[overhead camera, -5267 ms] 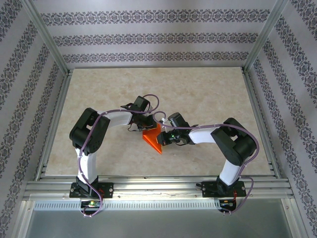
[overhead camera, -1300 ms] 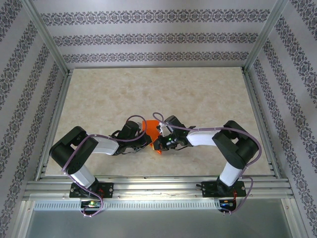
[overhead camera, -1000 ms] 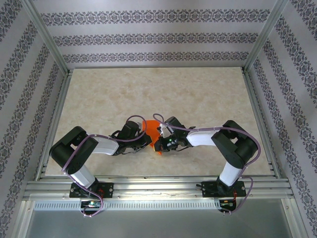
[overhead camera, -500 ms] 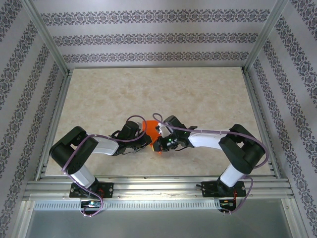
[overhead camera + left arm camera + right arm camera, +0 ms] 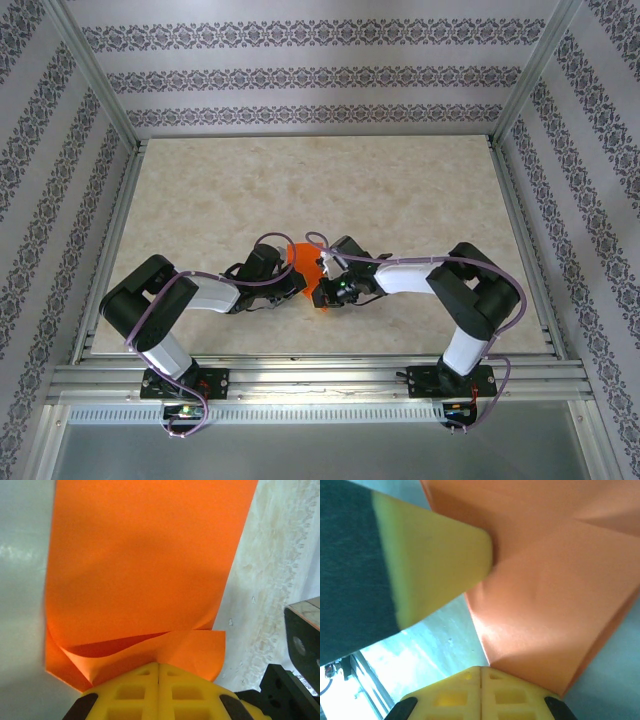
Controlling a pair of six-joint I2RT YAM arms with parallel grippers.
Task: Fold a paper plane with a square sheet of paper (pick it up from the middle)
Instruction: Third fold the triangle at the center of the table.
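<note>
Top external: elbows out, left end effector (image 5: pixel 297 281), right end effector (image 5: pixel 323 290) tight on paper (image 5: pixel 303 257)

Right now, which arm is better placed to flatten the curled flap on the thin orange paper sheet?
Probably left: the left gripper sits shut at that flap; the right gripper meets the orange paper sheet elsewhere.

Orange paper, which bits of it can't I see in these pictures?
- Top view: the left hand and right hand crowd over the orange paper, so its outline and folds stay hidden.
- Left wrist view: the picture's top edge cuts off its far end; the left hand covers its near edge.
- Right wrist view: the right hand hides its near edge, and the close-up is blurry.
</note>
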